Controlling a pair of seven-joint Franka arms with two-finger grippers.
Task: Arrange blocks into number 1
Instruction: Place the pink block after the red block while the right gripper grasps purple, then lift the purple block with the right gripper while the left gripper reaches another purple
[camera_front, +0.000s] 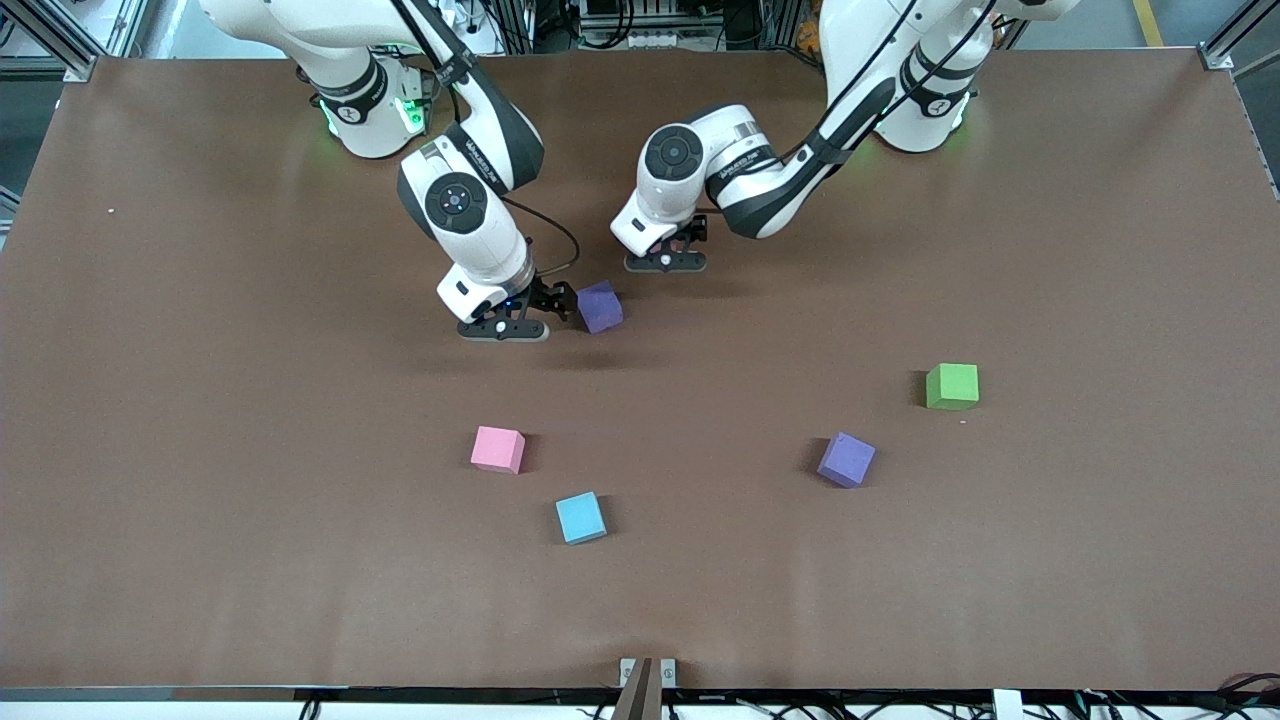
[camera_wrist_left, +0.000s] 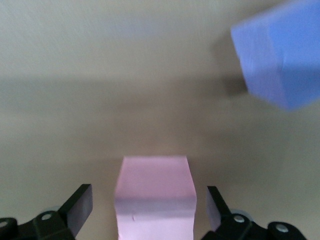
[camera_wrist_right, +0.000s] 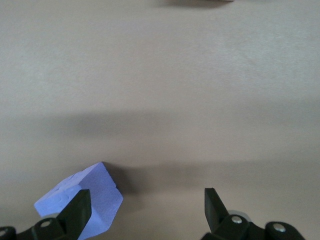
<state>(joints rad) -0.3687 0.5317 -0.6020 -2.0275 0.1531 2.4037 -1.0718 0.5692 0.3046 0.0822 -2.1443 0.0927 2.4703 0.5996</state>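
Note:
My right gripper (camera_front: 508, 327) (camera_wrist_right: 146, 197) is open, low over the table. One purple block (camera_front: 600, 306) (camera_wrist_right: 82, 205) lies skewed just beside one of its fingers (camera_wrist_right: 75, 212), outside the gap. Toward the middle of the table my left gripper (camera_front: 665, 262) (camera_wrist_left: 148, 197) is open around a pale pinkish block (camera_wrist_left: 154, 192) with room on both sides. The hand hides that block in the front view. The same purple block (camera_wrist_left: 280, 57) shows close by in the left wrist view. A pink block (camera_front: 498, 449) and the second purple block (camera_front: 846, 459) lie nearer the front camera. No orange or red block shows.
A light blue cube (camera_front: 581, 517) lies close to the pink block, nearer the front camera. A green cube (camera_front: 952, 386) sits toward the left arm's end of the table, beside the second purple block. The brown table (camera_front: 200, 500) is bare around them.

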